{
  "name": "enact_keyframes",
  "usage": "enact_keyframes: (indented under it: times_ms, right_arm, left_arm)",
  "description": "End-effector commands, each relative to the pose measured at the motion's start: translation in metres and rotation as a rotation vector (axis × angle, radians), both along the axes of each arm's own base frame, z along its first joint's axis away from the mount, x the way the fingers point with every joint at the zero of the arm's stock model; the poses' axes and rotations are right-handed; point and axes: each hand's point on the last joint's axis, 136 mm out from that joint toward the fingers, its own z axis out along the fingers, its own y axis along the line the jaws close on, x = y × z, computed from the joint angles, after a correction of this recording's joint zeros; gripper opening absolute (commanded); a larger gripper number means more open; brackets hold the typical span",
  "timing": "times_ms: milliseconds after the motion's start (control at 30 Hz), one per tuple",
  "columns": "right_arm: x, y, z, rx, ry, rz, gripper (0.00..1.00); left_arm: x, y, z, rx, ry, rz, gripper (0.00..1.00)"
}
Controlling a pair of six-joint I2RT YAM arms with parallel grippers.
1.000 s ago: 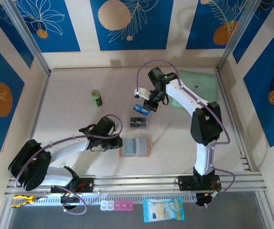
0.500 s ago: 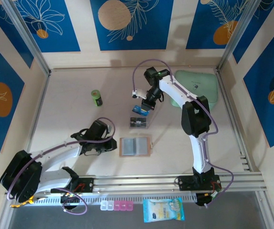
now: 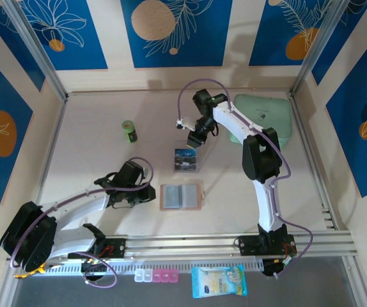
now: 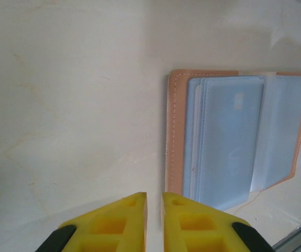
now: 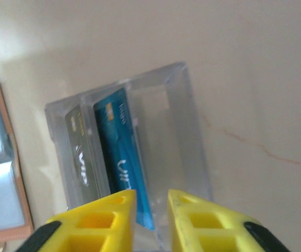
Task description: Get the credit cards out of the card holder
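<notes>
The right hand (image 5: 152, 197), narrowly parted and empty, hovers over a clear plastic tray (image 5: 186, 123) holding blue and dark plastic credit cards (image 5: 120, 152). The left hand (image 4: 154, 198), almost closed and empty, hangs beside the open tan leather card holder (image 4: 234, 152) on the pale tabletop (image 4: 72, 105).
</notes>
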Motion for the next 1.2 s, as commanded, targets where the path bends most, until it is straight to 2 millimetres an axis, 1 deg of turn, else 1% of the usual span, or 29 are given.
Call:
enact_keyframes:
  times_ms: [0, 100, 200, 267, 467, 600, 667, 767, 967, 1033, 1067, 1167]
  right_arm:
    - [0.007, 0.012, 0.029, 0.069, -0.084, -0.056, 0.15]
    - [0.008, 0.021, 0.028, 0.098, -0.085, -0.114, 0.07]
    - [0.005, 0.025, 0.022, 0.121, -0.079, -0.175, 0.02]
    - [0.005, 0.026, 0.016, 0.128, -0.082, -0.216, 0.01]
    - [0.005, 0.017, -0.009, 0.094, -0.062, -0.321, 0.01]
    - [-0.005, 0.016, -0.022, 0.072, -0.039, -0.309, 0.01]
    - [-0.009, 0.017, -0.024, 0.063, -0.038, -0.301, 0.01]
    - [-0.011, 0.017, -0.019, 0.065, -0.051, -0.303, 0.01]
    - [-0.006, 0.015, 0.012, 0.116, -0.116, -0.391, 0.02]
    - [-0.010, 0.015, 0.018, 0.137, -0.109, -0.440, 0.05]
    - [-0.014, 0.016, 0.021, 0.151, -0.088, -0.467, 0.08]
    - [-0.029, 0.018, 0.025, 0.192, -0.017, -0.559, 0.09]
  left_arm:
    - [0.000, 0.001, 0.001, -0.002, 0.012, 0.000, 0.15]
    - [0.001, -0.001, -0.001, -0.010, 0.014, 0.003, 0.15]
    - [0.002, -0.004, -0.001, -0.023, 0.017, 0.002, 0.15]
    - [0.002, -0.006, -0.003, -0.030, 0.024, -0.003, 0.15]
    - [0.001, -0.008, -0.003, -0.041, 0.033, -0.008, 0.15]
    - [0.001, -0.009, -0.001, -0.048, 0.030, -0.008, 0.15]
    - [0.001, -0.009, 0.000, -0.051, 0.028, -0.005, 0.15]
    - [0.001, -0.009, 0.000, -0.054, 0.029, -0.006, 0.15]
    - [0.005, -0.014, 0.004, -0.065, 0.024, -0.012, 0.15]
    - [0.006, -0.017, 0.004, -0.074, 0.024, -0.018, 0.15]
    - [0.007, -0.018, 0.003, -0.076, 0.025, -0.022, 0.15]
    - [0.010, -0.023, 0.002, -0.086, 0.028, -0.028, 0.15]
